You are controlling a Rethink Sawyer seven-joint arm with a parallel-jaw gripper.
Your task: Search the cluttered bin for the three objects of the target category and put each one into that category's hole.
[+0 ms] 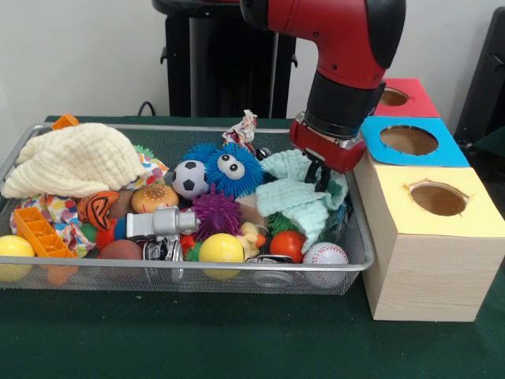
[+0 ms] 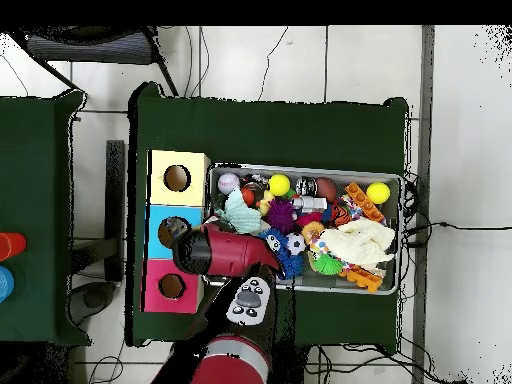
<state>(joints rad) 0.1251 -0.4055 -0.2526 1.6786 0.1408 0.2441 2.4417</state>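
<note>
Front view: gripper (image 1: 321, 175) hangs over bin's (image 1: 181, 269) right end, fingertips on mint-green cloth (image 1: 296, 201); jaw state cannot tell. Cream cloth (image 1: 75, 162) at far left. Yellow (image 1: 438, 198), blue (image 1: 408, 140), red (image 1: 391, 97) holes right of bin, near to far.

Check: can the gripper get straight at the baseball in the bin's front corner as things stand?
Probably yes. The baseball lies uncovered on top by the bin's front rim, nothing over it. The gripper hangs above the mint cloth just behind it. The rim and the red ball crowd its sides.
</note>
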